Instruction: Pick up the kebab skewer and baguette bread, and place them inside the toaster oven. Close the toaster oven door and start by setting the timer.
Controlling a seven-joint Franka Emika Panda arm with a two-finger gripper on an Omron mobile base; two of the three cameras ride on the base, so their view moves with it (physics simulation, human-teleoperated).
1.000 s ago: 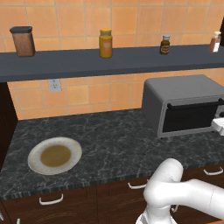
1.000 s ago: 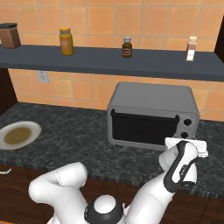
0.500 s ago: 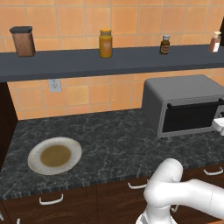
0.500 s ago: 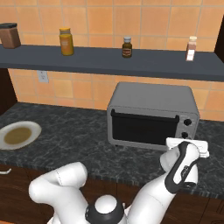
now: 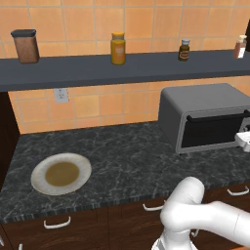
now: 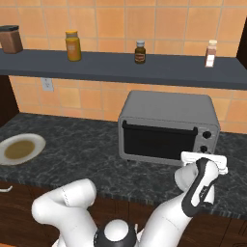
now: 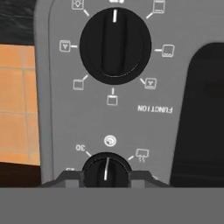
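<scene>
The grey toaster oven [image 5: 205, 105] [image 6: 169, 108] stands on the counter with its dark-glass door [image 5: 215, 129] [image 6: 157, 142] closed. My gripper [image 7: 106, 175] [image 6: 205, 161] is pressed up to the control panel on the oven's right side. It is shut on the small timer knob [image 7: 106, 168], one finger on each side of it. The big function knob [image 7: 114, 46] sits beside it on the panel, its mark on a tick. The kebab skewer and the baguette bread are hidden from every view.
A white plate [image 5: 83, 163] [image 6: 36, 142] with a brown smear lies at the counter's left. A dark shelf [image 5: 122, 68] above carries several jars and bottles. Cabinet drawers with handles run below the counter edge.
The jaws have gone from wide to shut around the timer knob. The hand has stayed at the oven's control panel, and nothing else has moved.
</scene>
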